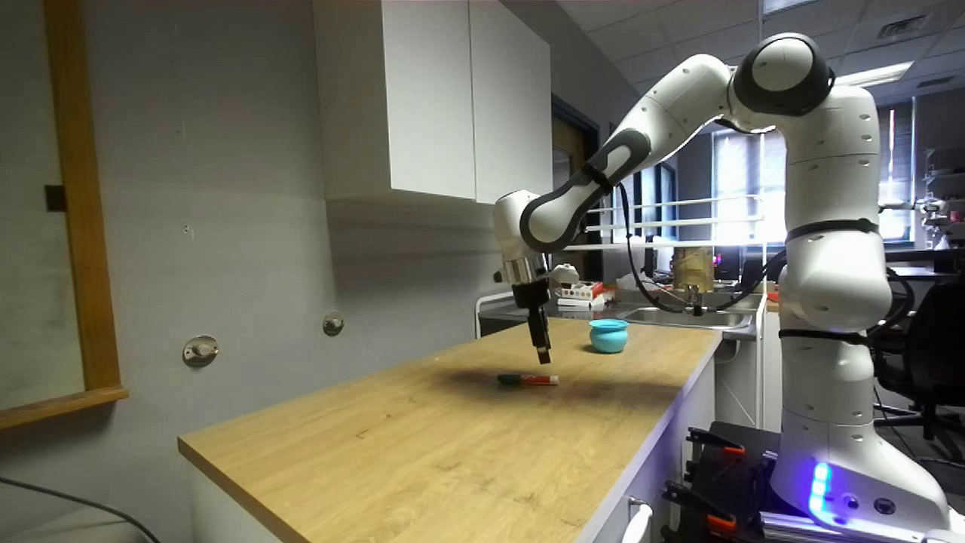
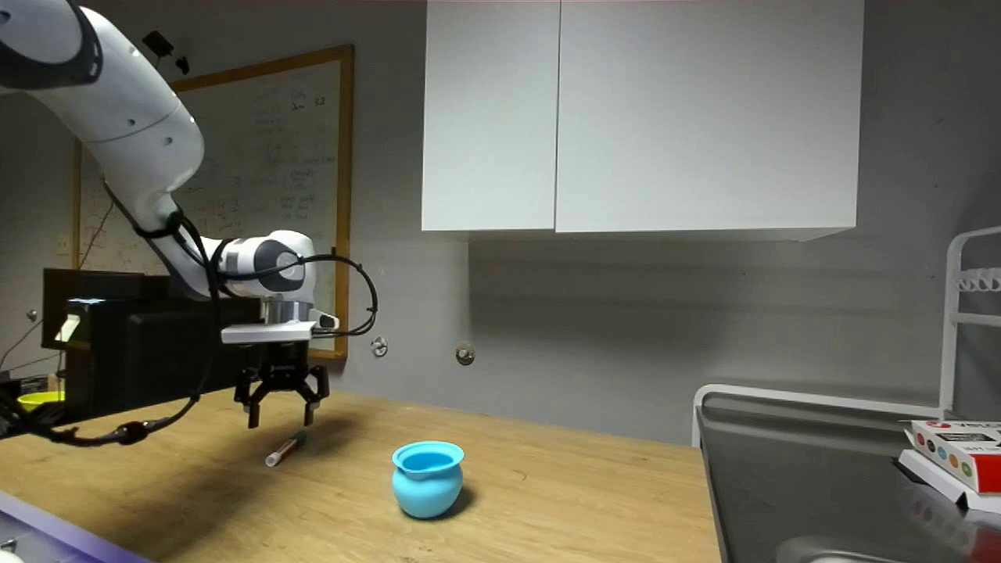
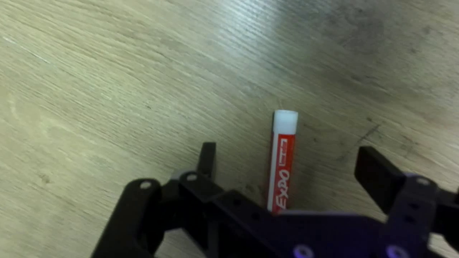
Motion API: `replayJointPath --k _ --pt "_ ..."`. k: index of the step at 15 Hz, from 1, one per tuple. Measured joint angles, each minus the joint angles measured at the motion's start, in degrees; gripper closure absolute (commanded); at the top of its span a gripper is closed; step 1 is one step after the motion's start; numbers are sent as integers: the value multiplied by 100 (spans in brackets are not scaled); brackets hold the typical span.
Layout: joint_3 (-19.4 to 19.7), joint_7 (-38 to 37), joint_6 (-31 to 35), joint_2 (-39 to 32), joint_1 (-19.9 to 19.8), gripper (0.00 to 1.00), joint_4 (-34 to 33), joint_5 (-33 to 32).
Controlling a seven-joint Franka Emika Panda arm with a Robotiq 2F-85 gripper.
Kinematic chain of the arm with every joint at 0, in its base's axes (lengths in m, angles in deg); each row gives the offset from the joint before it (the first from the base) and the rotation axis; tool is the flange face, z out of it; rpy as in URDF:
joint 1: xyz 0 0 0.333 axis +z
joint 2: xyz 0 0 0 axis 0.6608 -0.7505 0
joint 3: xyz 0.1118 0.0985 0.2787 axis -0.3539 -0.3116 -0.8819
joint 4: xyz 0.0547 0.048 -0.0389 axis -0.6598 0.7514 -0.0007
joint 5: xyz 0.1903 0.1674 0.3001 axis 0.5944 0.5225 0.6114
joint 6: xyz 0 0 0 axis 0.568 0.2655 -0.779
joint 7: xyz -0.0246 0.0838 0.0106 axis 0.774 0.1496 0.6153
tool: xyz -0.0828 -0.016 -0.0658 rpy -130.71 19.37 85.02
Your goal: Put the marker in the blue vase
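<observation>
Have pincer pointing down over marker, spread wide, not touching it. Can see gap from fingertips down to worktop in both exterior views. In wrist view, can see marker roughly midway between fingers, in contact with neither. Can read EXPO in white on red barrel. Can see white end out ahead of pincer; can't see opposite end there, hidden behind pincer body. Can make out that end as dark green in both exterior views. For position: lying flat on worktop, below fingertips, with soft shadow close by.

Also on worktop: blue vase, upright, mouth up, well apart from marker and closer to sink. Plain light blue all over, squat, with flared rim. Can see partway into mouth in an exterior view.

Can see white arm bent high, ending at pincer, with blue light lit low on arm and black cable looping out near pincer. Around that: white wall cabinets higher than worktop; wood-framed whiteboard behind arm in an exterior view; red-and-white box at dark counter past worktop edge.
</observation>
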Motion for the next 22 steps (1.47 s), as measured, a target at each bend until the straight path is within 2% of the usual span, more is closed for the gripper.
replayJointPath --k 5,6,7,8,15,17,19,22 --pt "-5 114 23 -663 8 0 -374 -4" --pt "-7 121 42 -790 8 25 -435 -5" --pt "-6 125 60 -904 7 25 -489 -5" --pt "-6 125 77 -1004 6 31 -540 -6" --pt "1 125 70 -1231 -22 85 -840 -47" --pt "1 123 70 -1231 -22 89 -873 -135" --pt "2 112 61 -1219 -20 85 -897 -218" --pt "1 83 64 -1222 -12 85 -891 -356"
